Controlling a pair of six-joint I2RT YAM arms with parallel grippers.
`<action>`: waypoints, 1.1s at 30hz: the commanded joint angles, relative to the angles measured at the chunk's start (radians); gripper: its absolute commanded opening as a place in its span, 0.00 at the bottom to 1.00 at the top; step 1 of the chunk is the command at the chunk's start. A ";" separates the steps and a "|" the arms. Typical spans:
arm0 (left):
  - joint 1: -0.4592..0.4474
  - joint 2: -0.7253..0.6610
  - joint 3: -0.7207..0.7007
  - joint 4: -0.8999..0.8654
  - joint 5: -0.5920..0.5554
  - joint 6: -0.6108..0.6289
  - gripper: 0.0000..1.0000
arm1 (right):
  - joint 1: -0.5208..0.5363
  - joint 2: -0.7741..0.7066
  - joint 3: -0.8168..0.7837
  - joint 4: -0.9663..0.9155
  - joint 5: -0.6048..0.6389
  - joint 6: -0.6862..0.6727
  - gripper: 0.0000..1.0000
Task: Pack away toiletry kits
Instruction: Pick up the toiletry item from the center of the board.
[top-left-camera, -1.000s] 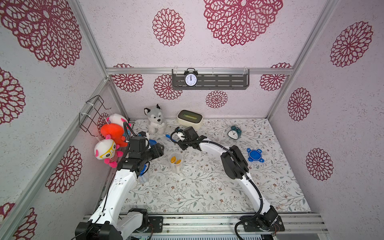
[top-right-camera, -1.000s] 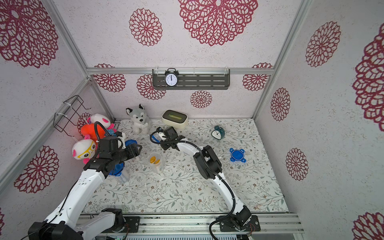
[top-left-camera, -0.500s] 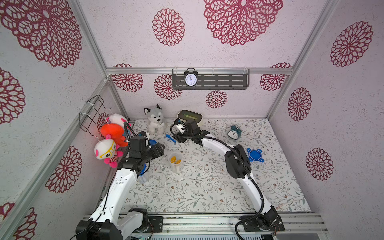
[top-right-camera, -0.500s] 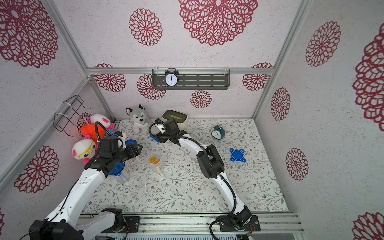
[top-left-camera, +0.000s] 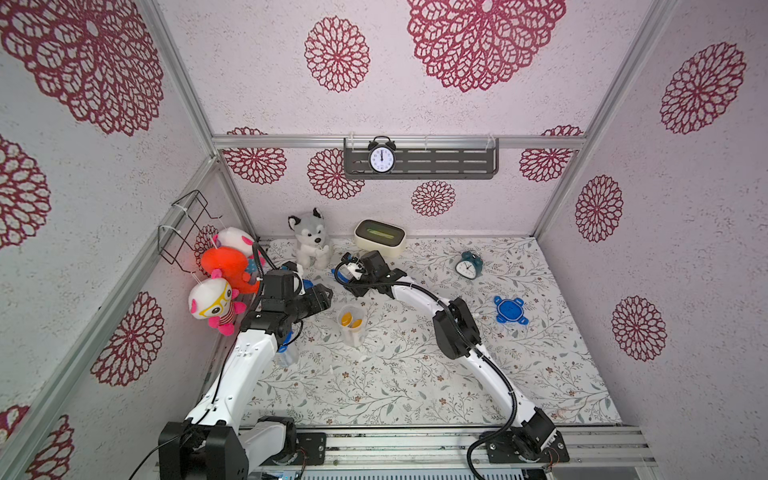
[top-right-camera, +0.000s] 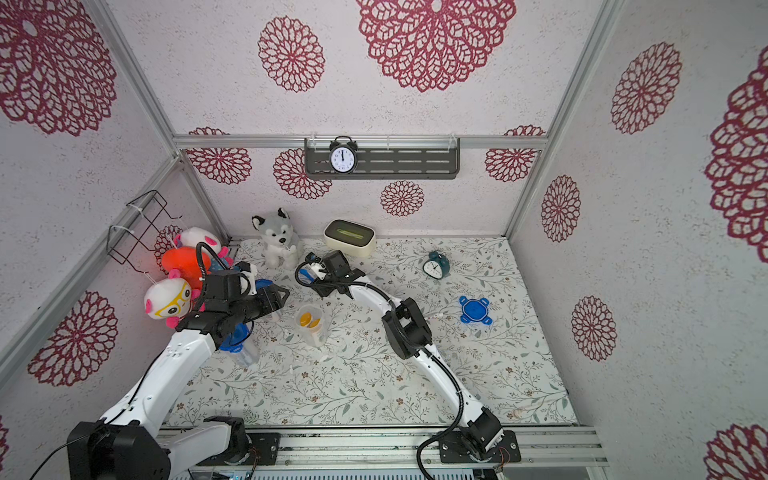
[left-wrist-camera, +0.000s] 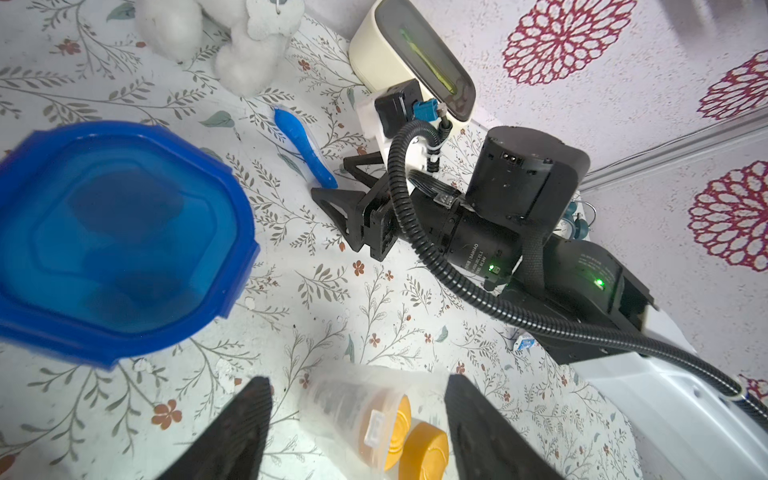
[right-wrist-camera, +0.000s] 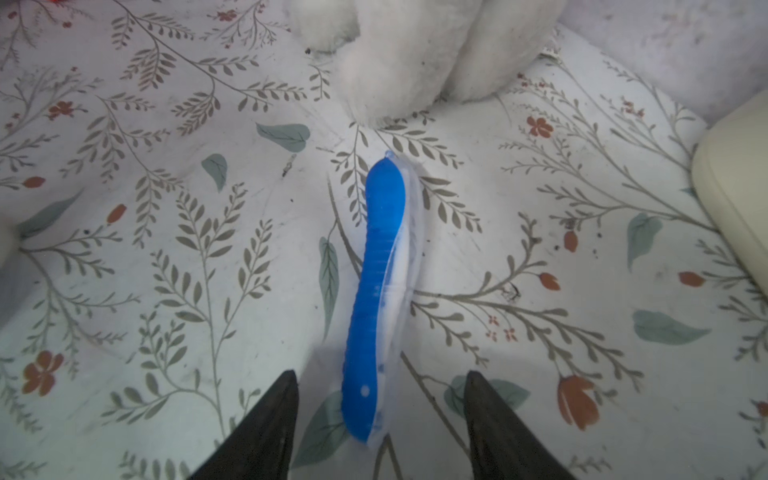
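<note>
On the flowered desk (top-left-camera: 415, 374), the left gripper (left-wrist-camera: 356, 380) hangs with jaws spread wide and empty above the clear cup (left-wrist-camera: 353, 411) of yellow-capped bottles (left-wrist-camera: 424, 453). The right gripper (right-wrist-camera: 380, 374) has its jaws parted astride the flat-lying wrapped blue toothbrush (right-wrist-camera: 376, 270), touching neither side.

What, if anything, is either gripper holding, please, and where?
Nothing: on the right gripper the fingers flank the blue toothbrush without touching; the left gripper is open.

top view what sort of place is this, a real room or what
Probably a staged robot test booth dressed as a bedroom, not a real room: flower-patterned wall panels in aluminium framing, with a husky plush and a teal alarm clock on a floral-cloth table.
</note>
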 joint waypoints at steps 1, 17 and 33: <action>0.017 -0.004 0.001 0.008 0.017 0.002 0.70 | 0.010 -0.019 0.040 -0.043 0.042 -0.008 0.50; 0.054 -0.057 0.006 -0.035 0.012 0.015 0.70 | 0.012 0.004 0.052 0.008 0.065 0.116 0.23; 0.059 -0.047 0.003 -0.015 0.017 0.007 0.69 | -0.006 -0.301 -0.381 0.251 0.035 0.143 0.11</action>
